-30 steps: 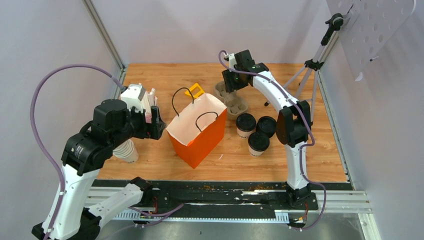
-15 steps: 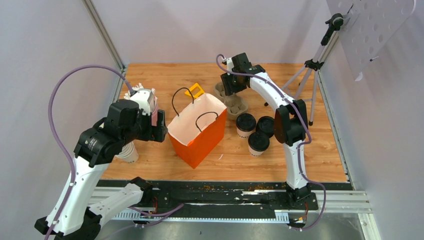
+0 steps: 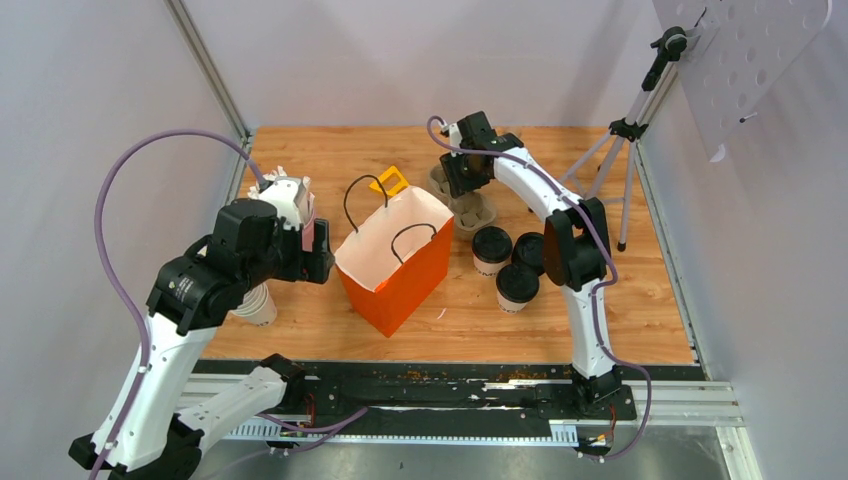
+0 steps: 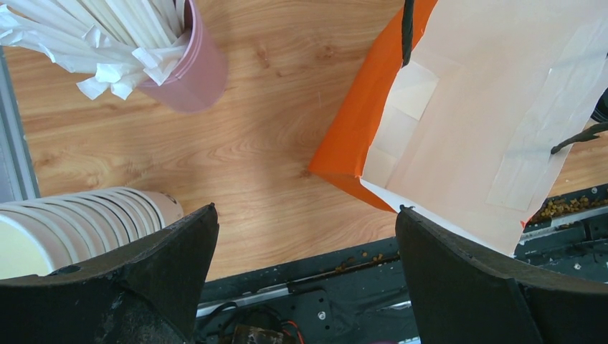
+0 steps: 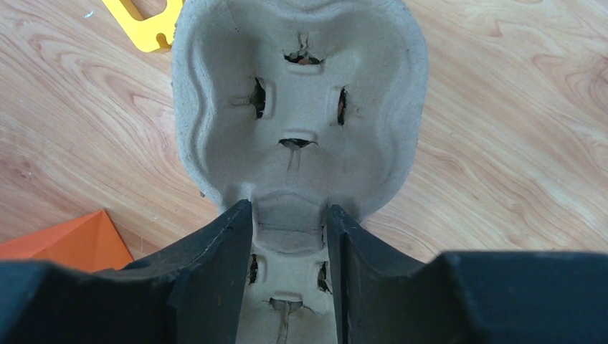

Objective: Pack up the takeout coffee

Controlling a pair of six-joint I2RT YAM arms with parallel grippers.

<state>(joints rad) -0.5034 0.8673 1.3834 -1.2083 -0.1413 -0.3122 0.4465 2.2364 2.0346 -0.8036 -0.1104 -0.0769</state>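
Three white paper cups with black lids [image 3: 492,245] [image 3: 532,251] [image 3: 517,284] stand together on the wooden table, right of the open orange paper bag [image 3: 395,265]. No gripper touches them. My right gripper [image 3: 462,180] is behind them on the grey pulp cup carrier [image 3: 478,212]. In the right wrist view its fingers [image 5: 287,208] are closing on the carrier's [image 5: 301,107] middle ridge. My left gripper [image 3: 318,250] hangs left of the bag. In the left wrist view it [image 4: 307,208] is wide open and empty, above bare wood beside the bag's rim [image 4: 487,122].
A stack of lidless cream cups [image 3: 255,300] [image 4: 79,222] lies at the left. A pink cup of wrapped straws [image 3: 290,195] [image 4: 179,72] stands behind it. A yellow piece [image 3: 390,182] [image 5: 147,25] lies behind the bag. A tripod [image 3: 620,150] stands at the back right.
My right gripper has moved a little lower over the carrier. My left arm swung in towards the bag early on, then held still, jaws open.
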